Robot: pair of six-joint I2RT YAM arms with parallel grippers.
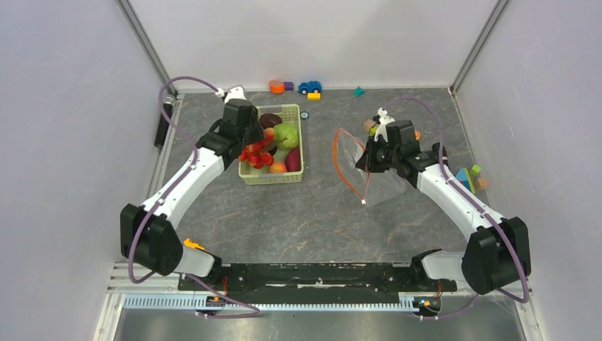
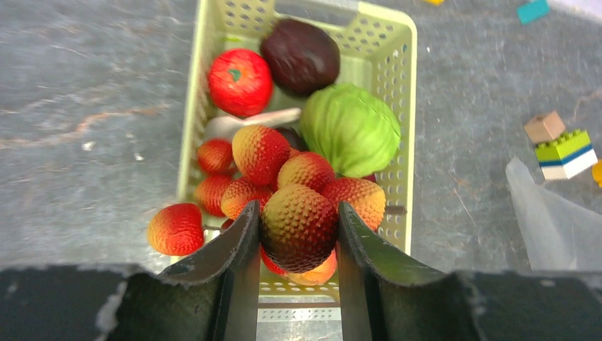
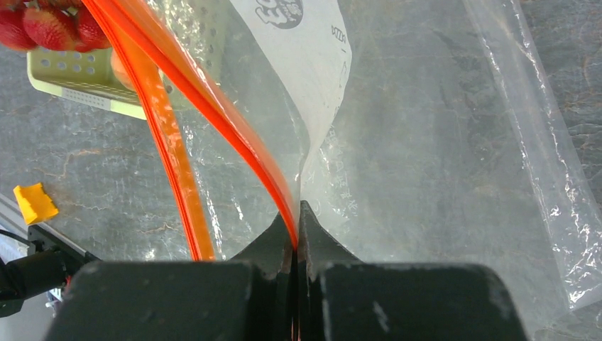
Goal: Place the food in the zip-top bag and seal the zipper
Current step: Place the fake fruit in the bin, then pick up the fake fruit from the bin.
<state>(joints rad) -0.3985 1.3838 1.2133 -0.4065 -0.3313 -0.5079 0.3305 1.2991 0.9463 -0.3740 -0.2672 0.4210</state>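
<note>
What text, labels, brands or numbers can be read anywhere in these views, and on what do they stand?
Nothing reads cleanly.
Dark emblem on the white label of the bag: cut off by the picture's edge, unreadable.
Small print along that label's edge: too small to read.
Faint print on the clear plastic below it: blurred.

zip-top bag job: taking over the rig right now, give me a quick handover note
Left gripper: fingers shut on a strawberry of the bunch, over the pale green basket.
Right gripper: shut on the zipper, holding the zip-top bag mouth open, right of the basket.
In basket: cabbage, dark purple piece, red fruit.
Done: no food seen in the bag.
To do: load all food, seal zipper.
</note>
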